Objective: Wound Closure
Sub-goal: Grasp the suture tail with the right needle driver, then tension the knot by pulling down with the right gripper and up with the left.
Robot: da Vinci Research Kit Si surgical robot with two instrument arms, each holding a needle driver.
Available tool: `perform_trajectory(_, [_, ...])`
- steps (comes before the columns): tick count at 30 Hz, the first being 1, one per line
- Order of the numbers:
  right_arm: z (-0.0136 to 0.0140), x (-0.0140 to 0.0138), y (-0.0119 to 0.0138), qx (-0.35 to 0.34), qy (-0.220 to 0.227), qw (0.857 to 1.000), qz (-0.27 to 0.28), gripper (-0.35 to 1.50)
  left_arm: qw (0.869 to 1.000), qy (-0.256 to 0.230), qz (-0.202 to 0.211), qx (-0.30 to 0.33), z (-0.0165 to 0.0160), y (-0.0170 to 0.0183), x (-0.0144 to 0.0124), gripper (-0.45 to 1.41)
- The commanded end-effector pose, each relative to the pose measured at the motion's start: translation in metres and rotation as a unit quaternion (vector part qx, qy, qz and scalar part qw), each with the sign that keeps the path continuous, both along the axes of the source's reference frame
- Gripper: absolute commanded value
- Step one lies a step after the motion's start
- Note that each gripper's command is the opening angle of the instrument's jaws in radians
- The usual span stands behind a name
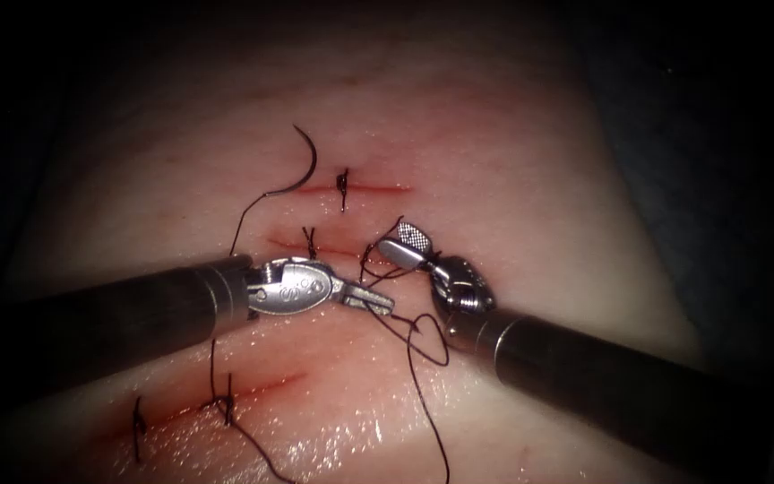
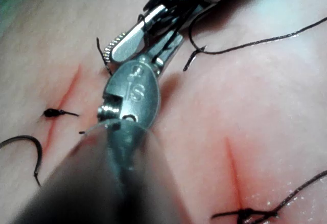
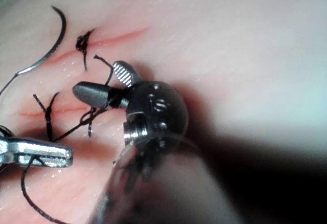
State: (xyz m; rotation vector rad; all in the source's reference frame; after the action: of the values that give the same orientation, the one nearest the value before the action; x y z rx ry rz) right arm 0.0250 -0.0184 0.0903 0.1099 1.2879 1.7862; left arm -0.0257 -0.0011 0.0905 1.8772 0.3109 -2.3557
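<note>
- The tissue (image 1: 512,161) is showing pale pink, glistening with white highlights toward its near edge
- The cuts (image 1: 356,189) are showing as thin red lines, red fluid (image 1: 262,390) tinting the skin beside them
- The thread (image 1: 423,358) and the knots (image 1: 343,182) are appearing black
- The needle (image 1: 308,161) is appearing dark and thin
- The left tool (image 1: 378,303) is gleaming silver on a dark grey shaft
- The right tool (image 1: 400,246) is showing silver, one jaw face carrying a fine cross-hatched pattern
</note>
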Motion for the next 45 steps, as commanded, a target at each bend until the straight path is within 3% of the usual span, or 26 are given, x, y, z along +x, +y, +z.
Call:
perform_trajectory(1, [0.0008,0.0014,0.0006,-0.007,-0.006,1.0,-0.005,1.01,1.0,0.0,0.0,0.0,0.0005,0.0003,-0.0005,-0.45])
perform_trajectory(7, [0.0009,0.0019,0.0013,-0.026,-0.03,0.999,-0.01,1.06,1.0,-0.002,0.002,0.0,0.0004,0.0003,-0.0003,-0.45])
perform_trajectory(18, [0.0012,-0.0003,0.0028,-0.03,-0.058,0.998,0.002,0.98,1.0,-0.005,0.003,0.002,0.0004,0.0004,-0.0003,-0.45])
perform_trajectory(27, [0.0011,0.002,0.0028,-0.035,-0.048,0.998,-0.015,0.77,1.0,-0.006,0.005,0.002,0.0003,0.0003,-0.0001,-0.45])
perform_trajectory(28, [0.0012,0.0022,0.0028,-0.036,-0.047,0.998,-0.016,0.71,1.0,-0.007,0.006,0.002,0.0003,0.0003,0.0001,-0.45])
perform_trajectory(30, [0.0012,0.0022,0.0027,-0.035,-0.048,0.998,-0.018,0.34,1.0,-0.007,0.006,0.002,0.0003,0.0003,0.0002,-0.45])
perform_trajectory(31, [0.0012,0.0022,0.0025,-0.033,-0.049,0.998,-0.02,-0.17,1.0,-0.007,0.007,0.003,0.0003,0.0004,0.0002,-0.45])
perform_trajectory(32, [0.0012,0.002,0.0023,-0.028,-0.053,0.998,-0.025,-0.35,1.0,-0.008,0.007,0.003,0.0002,0.0004,0.0002,-0.45])
perform_trajectory(42, [0.0001,0.0017,0.0006,0.002,-0.059,0.998,-0.036,-0.35,1.0,-0.002,0.001,0.009,-0.0003,0.0021,0.0006,-0.45])
perform_trajectory(45, [-0.0012,0.0022,0.0001,-0.041,-0.071,0.995,-0.055,-0.35,1.0,0.015,-0.012,0.02,-0.001,0.0053,0.0017,-0.45])
